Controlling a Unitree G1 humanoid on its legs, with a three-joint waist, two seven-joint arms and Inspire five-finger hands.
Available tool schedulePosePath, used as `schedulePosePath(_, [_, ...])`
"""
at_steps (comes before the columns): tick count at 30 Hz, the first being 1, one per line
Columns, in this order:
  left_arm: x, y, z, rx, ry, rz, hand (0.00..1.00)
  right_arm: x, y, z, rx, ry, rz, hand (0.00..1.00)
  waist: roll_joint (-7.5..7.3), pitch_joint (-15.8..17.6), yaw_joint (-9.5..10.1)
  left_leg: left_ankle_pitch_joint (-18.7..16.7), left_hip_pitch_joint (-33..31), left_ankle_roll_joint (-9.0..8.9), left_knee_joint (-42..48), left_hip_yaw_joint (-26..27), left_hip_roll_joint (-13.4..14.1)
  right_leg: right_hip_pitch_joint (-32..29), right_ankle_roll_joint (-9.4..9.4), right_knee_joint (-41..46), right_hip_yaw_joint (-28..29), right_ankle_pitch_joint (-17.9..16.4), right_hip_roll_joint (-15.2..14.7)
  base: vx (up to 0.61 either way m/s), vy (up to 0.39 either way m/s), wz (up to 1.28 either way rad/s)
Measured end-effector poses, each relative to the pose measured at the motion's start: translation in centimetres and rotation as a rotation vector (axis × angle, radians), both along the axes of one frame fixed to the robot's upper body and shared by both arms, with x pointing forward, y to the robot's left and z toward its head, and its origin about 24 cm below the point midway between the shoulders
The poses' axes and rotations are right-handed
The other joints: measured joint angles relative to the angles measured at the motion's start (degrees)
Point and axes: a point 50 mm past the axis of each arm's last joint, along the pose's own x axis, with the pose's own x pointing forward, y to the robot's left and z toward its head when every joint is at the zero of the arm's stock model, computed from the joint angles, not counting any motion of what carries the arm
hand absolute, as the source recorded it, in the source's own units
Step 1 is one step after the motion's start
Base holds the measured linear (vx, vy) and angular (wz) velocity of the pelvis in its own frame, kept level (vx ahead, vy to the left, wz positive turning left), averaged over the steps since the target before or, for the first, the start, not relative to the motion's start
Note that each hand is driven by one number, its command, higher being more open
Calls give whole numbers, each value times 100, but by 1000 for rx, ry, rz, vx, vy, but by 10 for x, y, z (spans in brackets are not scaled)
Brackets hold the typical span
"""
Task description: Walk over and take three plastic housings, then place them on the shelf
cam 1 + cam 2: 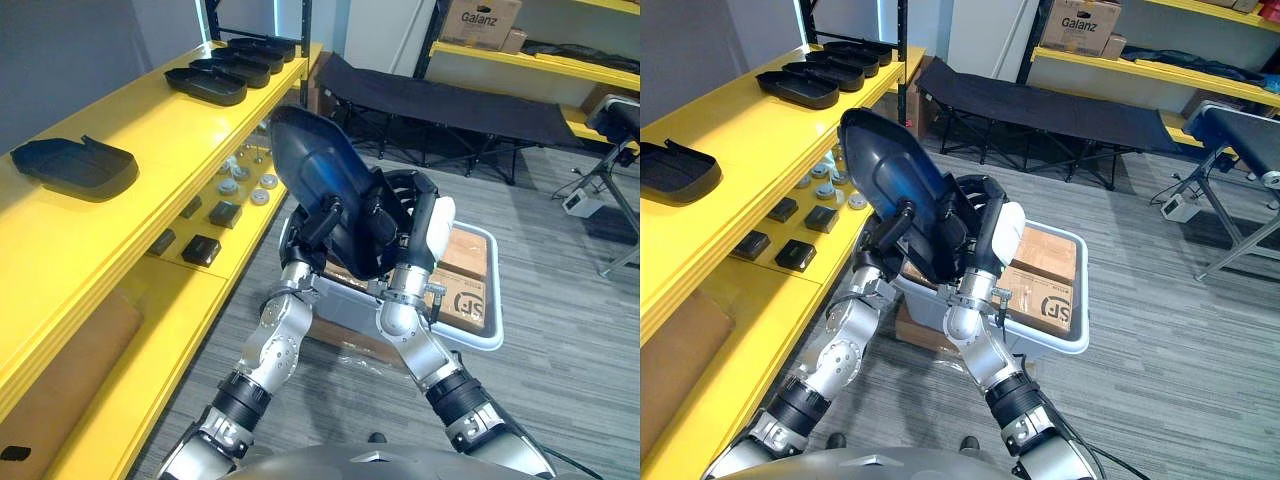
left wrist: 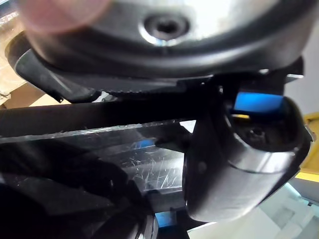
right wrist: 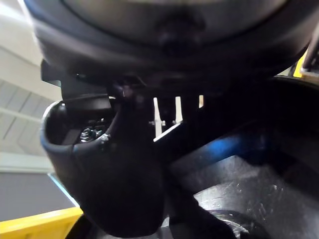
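Housing (image 1: pixel 315 165) gripped in both my hands: left hand (image 1: pixel 322 222) curled on one edge, right hand (image 1: pixel 420 225) clenched on the other. It is tilted up, just beside the shelf (image 1: pixel 150 140), not yet over it. Bin (image 1: pixel 480 335) sits below, off the shelf. Lone housing (image 1: pixel 75 165) lies at the shelf's near end, a row of housings (image 1: pixel 215 85) at the far end. Judgement: this placement pending; count so far unclear.

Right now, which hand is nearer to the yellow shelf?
Left. The left hand holds the housing on the side toward the shelf; the right hand holds its other side, farther away.
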Motion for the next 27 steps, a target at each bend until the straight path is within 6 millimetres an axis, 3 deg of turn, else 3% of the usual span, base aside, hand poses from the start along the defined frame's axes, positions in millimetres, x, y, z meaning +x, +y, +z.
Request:
schedulePosePath(4, [2,0,5,12,-33,-16,0,-1,-1,3,15,-25,-13,0,5,1,-25,-81,-66,-2,131,-3,0,-11,11,0,8,9,-1,0,0,0])
schedulePosePath(5, [2,0,5,11,-40,-14,0,-1,-1,3,15,-28,-14,100,9,3,-28,-97,-74,-5,149,-3,0,-10,11,0,8,9,-1,0,0,0])
schedulePosePath(16, [1,2,8,65,-57,78,0,-6,1,27,67,-172,42,100,90,32,7,-164,-101,2,223,-10,-1,-2,7,0,3,4,-4,0,0,0])
schedulePosePath(21, [-5,7,24,157,-137,178,0,-5,4,28,77,-154,80,100,115,39,-2,-171,-89,6,214,-6,-8,-4,-32,11,-31,-26,-8,0,0,0])
schedulePosePath(25, [-9,15,29,210,-156,296,0,-2,6,28,146,-94,155,100,197,31,-9,-166,-58,2,201,-11,-8,21,-45,24,-60,-49,-9,-5,0,2])
schedulePosePath(26, [-11,29,38,370,-201,522,0,1,9,21,179,14,228,100,274,31,5,-143,-49,-3,177,-53,-7,50,-42,24,-109,-51,-7,-23,1,7])
schedulePosePath(27, [-12,33,42,410,-225,576,0,2,10,21,196,25,236,100,274,31,5,-138,-42,-5,165,-52,-8,53,-43,24,-109,-51,-8,-25,1,7])
